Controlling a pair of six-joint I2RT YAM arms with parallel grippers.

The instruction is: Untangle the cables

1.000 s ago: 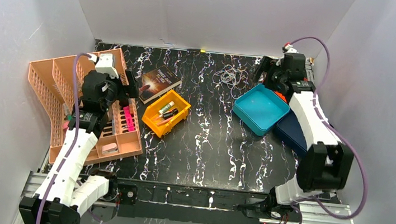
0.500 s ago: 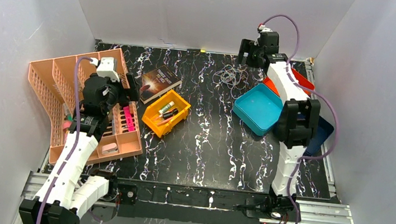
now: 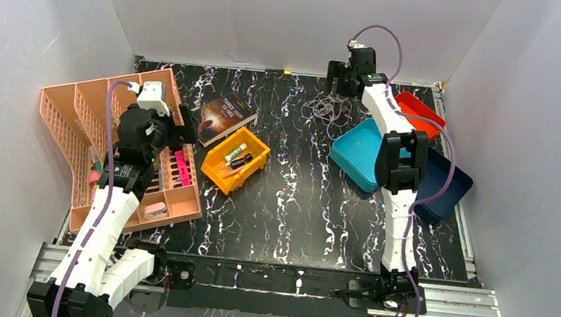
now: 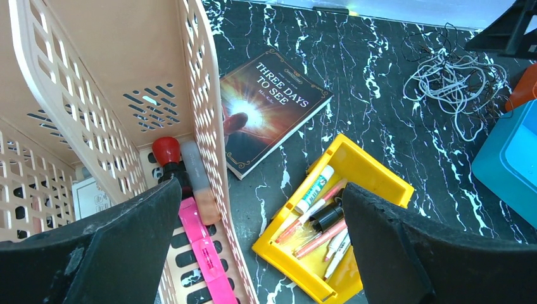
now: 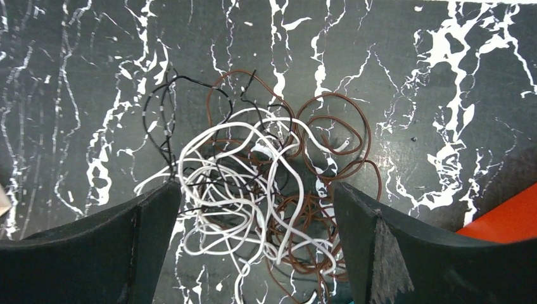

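Your right pincer (image 5: 253, 190) wide, empty, hovering over cables (image 3: 327, 108) at far side of table (image 3: 296, 200), beside teal tray (image 3: 361, 156). Pinch one outer brown loop, avoid white knot. Your left pincer (image 4: 261, 190) wide, empty.

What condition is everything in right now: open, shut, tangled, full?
cables: tangled together in one heap.
right gripper: open, empty, over the cables.
left gripper: open, empty, beside the peach basket.
book: closed, lying cover up.
yellow bin: holding pens and markers.
teal tray: visible part empty.
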